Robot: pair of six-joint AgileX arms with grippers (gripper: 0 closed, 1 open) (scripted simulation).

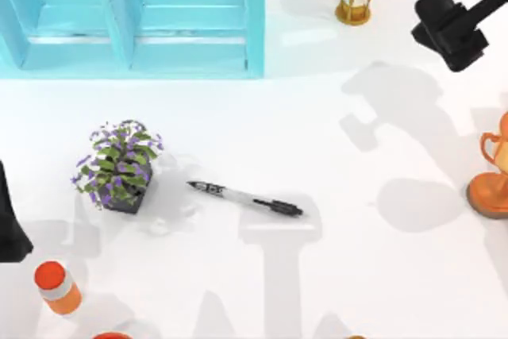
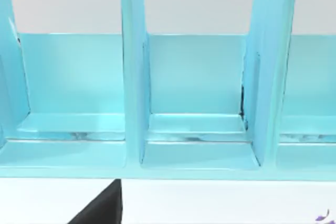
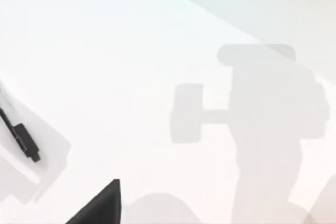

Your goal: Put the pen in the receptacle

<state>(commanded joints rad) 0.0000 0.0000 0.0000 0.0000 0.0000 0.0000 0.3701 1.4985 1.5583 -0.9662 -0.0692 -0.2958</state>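
Right gripper (image 1: 449,28), high at the table's far right, finger state indiscernible; pen (image 1: 245,198) flat mid-table beside potted plant (image 1: 119,166), well short of turquoise receptacle (image 1: 190,53); advised: grasp barrel crosswise at mid-length.

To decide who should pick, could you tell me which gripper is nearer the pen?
Left, by a little. The pen lies mid-table; the left gripper sits at the table's left edge, the right gripper at the far right corner.
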